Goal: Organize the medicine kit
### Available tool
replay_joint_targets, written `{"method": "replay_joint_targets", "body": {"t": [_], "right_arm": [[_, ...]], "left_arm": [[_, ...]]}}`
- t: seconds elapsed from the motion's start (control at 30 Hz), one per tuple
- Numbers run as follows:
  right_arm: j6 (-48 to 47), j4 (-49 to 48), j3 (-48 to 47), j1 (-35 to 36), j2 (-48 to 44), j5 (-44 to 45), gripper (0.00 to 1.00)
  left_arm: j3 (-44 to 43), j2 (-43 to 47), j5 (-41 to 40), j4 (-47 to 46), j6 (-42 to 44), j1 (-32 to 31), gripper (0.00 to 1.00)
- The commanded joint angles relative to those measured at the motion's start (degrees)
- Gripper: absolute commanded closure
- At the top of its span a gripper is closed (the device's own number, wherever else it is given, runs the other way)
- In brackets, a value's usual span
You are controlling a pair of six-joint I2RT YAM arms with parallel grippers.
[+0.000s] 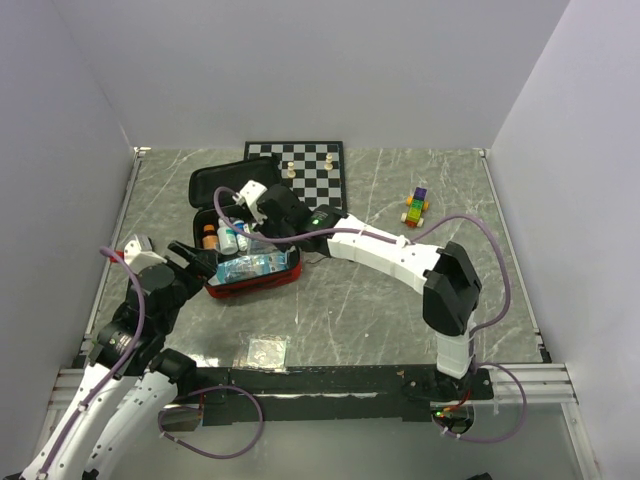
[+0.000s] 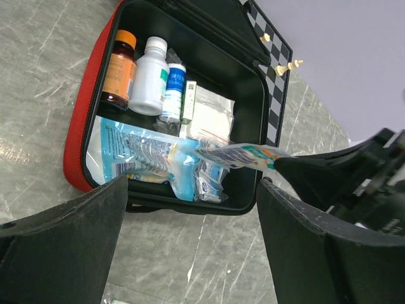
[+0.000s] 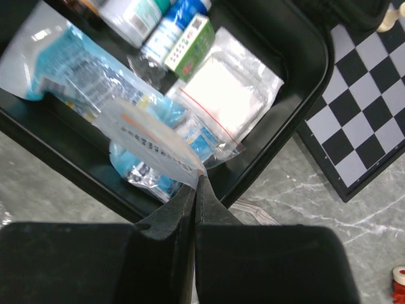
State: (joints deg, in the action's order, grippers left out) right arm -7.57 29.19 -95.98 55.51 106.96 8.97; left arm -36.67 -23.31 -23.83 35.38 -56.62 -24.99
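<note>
Packing is seeming nearly done: the medicine kit (image 2: 76, 145) is lying open beside the chessboard (image 1: 315, 175), already holding bottles (image 2: 149, 76), the right gripper (image 3: 197, 183) is pinching a sachet (image 3: 149, 136) above it, the left gripper (image 2: 193, 187) is hovering spread, and one clear packet (image 1: 265, 350) is waiting outside.

Open medicine kit (image 1: 255, 286) on table (image 1: 400, 320), left of centre, lid (image 1: 215, 182) behind it. Just beside kit, behind and to right, chessboard (image 1: 318, 175); two chess pieces (image 1: 290, 168) on it. Right of chessboard, well apart, block toy (image 1: 416, 206). In kit: three bottles (image 2: 150, 76) side by side at back left, small box (image 2: 188, 100) right of them, zip bag (image 2: 212, 120) further right, sachets (image 2: 142, 155) along front. Above sachets, thin packet (image 3: 152, 139) in right gripper (image 3: 198, 185). Before kit, on table, flat packet (image 1: 265, 350)
</note>
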Motion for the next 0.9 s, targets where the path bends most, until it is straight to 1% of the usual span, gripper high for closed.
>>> {"method": "replay_joint_targets", "body": {"t": [0.0,0.13,0.27,0.4,0.53,0.57,0.6,0.67,0.7,0.73,0.8,0.87], "right_arm": [[-3.5,2.4,-1.0,-0.9,2.6,1.0,1.0],[-3.2,2.5,-1.1,-1.6,3.3,1.3,1.0],[-2.8,2.4,-2.2,-2.4,5.2,3.9,1.0],[-3.1,2.5,-5.0,-2.8,7.6,6.9,1.0],[-3.6,3.1,-8.5,-2.8,10.3,7.0,1.0],[-3.6,3.2,-9.6,-2.7,11.1,7.2,0.96],[-3.6,3.7,-11.0,-2.7,11.9,7.5,0.89],[-2.7,4.3,-12.6,-2.8,12.8,8.8,0.65],[-2.3,4.1,-12.6,-2.8,12.9,9.0,0.55],[-1.7,3.4,-12.4,-2.8,12.6,9.1,0.48],[-0.6,1.8,-11.0,-2.8,10.9,9.4,0.38],[0.4,0.4,-9.7,-2.7,9.1,10.3,0.34]], "left_arm": [[-0.8,-0.5,0.5,-0.8,0.7,-0.1,0.13],[-0.3,-0.7,1.1,-1.1,0.5,-0.1,0.13],[-0.3,-1.4,1.6,-1.2,0.4,-0.1,0.13],[-0.6,-2.2,1.6,-1.1,0.5,-0.1,0.13],[-1.0,-2.7,1.3,-0.7,0.7,-0.1,0.13],[-1.0,-2.9,1.3,-0.7,0.7,-0.1,0.13],[-1.1,-3.0,1.3,-0.6,0.8,-0.1,0.13],[-1.3,-2.8,1.1,-0.1,0.8,-0.1,0.13],[-1.3,-2.8,1.0,0.0,0.8,-0.1,0.13],[-1.3,-2.6,0.7,0.1,0.8,-0.1,0.13],[-1.3,-2.5,0.8,0.1,0.8,-0.1,0.13],[-1.4,-2.4,0.9,0.1,0.8,-0.1,0.13]]}}
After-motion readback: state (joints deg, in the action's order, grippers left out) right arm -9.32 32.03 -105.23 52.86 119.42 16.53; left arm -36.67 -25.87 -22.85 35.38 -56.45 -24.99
